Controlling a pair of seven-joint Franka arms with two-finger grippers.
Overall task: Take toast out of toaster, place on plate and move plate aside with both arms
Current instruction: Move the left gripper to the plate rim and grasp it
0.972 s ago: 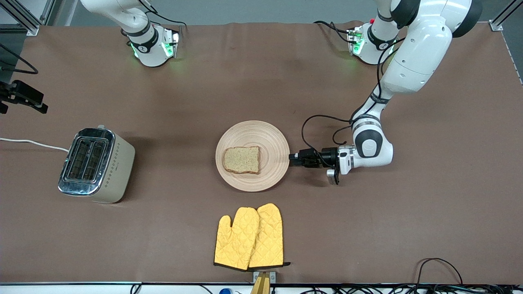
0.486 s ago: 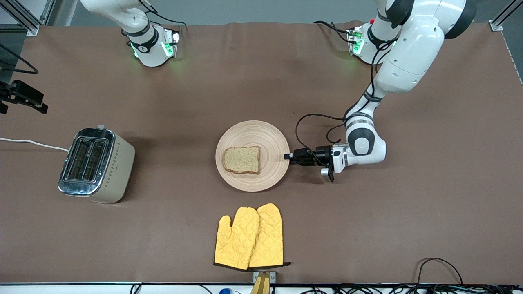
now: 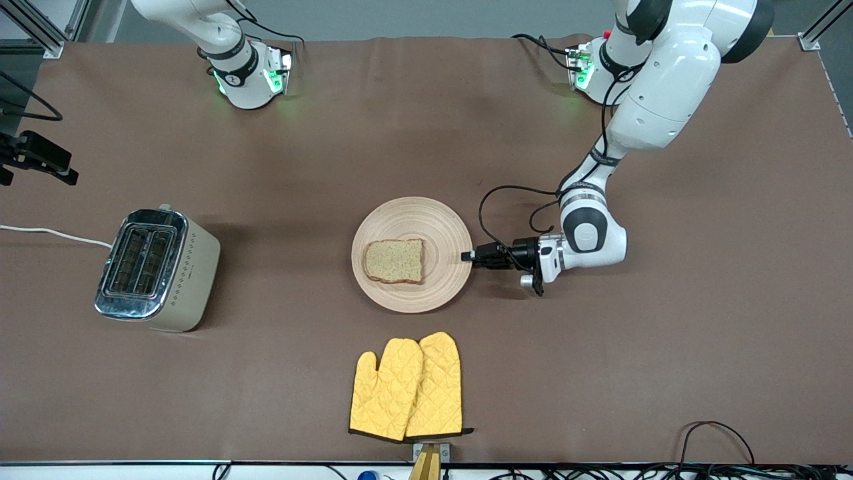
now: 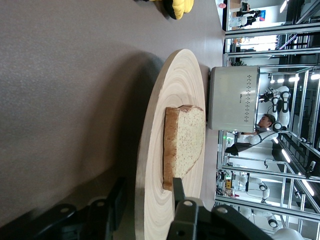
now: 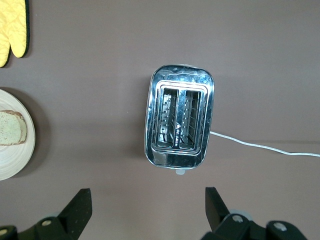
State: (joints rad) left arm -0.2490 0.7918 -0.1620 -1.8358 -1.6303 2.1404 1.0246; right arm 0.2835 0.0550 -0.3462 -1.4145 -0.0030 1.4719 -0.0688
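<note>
The round wooden plate [image 3: 413, 217] lies mid-table with the toast [image 3: 394, 261] flat on it. My left gripper [image 3: 466, 256] reaches in low from the left arm's end, level with the table. In the left wrist view its jaws straddle the plate [image 4: 175, 90] rim, one finger [image 4: 178, 189] over the top surface close to the toast [image 4: 185, 145], the other [image 4: 119, 192] under the rim with a gap still showing. The left gripper [image 4: 148, 187] is open around the rim. My right gripper [image 5: 148, 197] hangs open and empty high over the table beside the toaster [image 5: 180, 120].
A steel toaster [image 3: 156, 269] stands toward the right arm's end, with its white cord [image 3: 53, 233] running off the table. A pair of yellow oven mitts [image 3: 406, 387] lies nearer the front camera than the plate.
My left gripper has slid toward the plate until its fingers straddle the rim, and its jaws have narrowed. The plate, the toast and the right arm have not moved.
</note>
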